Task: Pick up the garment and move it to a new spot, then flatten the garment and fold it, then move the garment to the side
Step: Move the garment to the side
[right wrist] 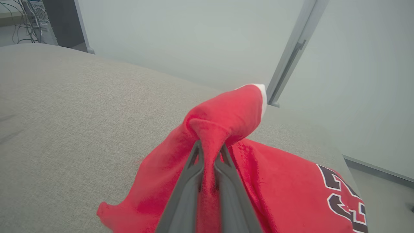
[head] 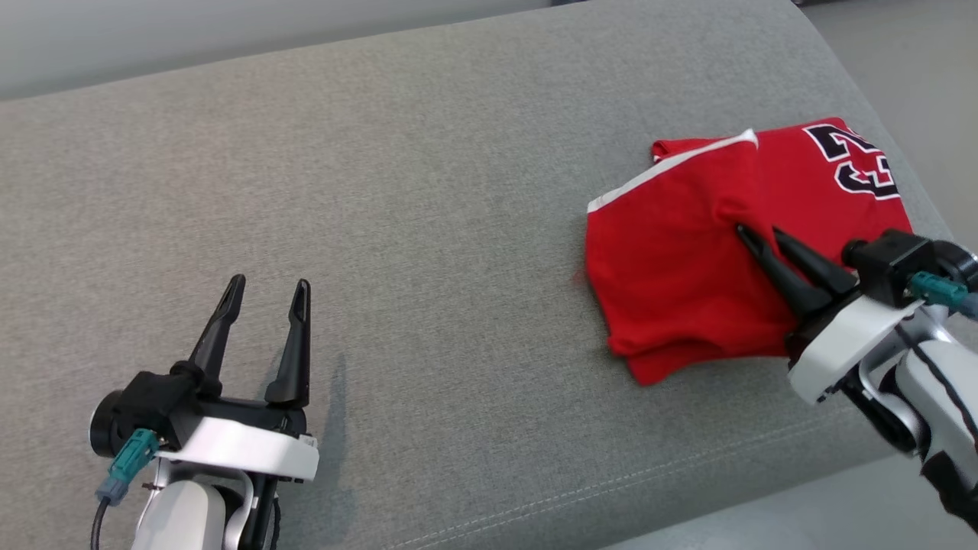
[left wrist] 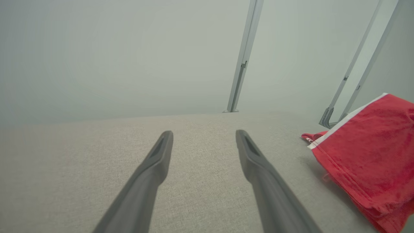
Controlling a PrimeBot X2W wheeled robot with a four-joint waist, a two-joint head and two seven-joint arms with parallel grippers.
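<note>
Grey fabric cushion (head: 428, 229) is seen below. At frame right the red jersey (head: 672, 267) is pinched by the right gripper (head: 758, 229), apparently for lifting; lower left, the left gripper (head: 270, 281) is held open, unused.

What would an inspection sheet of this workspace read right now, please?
Surface: grey fabric cushion, seam along near edge.
Job's things: red garment, folded, white trim, dark numerals, at the cushion's right end.
Clutter: nothing seen.
Grippers: left gripper open over bare fabric; right gripper shut on a pinched ridge of the garment.
Cables: teal plug with lead at left wrist; wires far off.
Surroundings: pale wall, grey metal posts.
</note>
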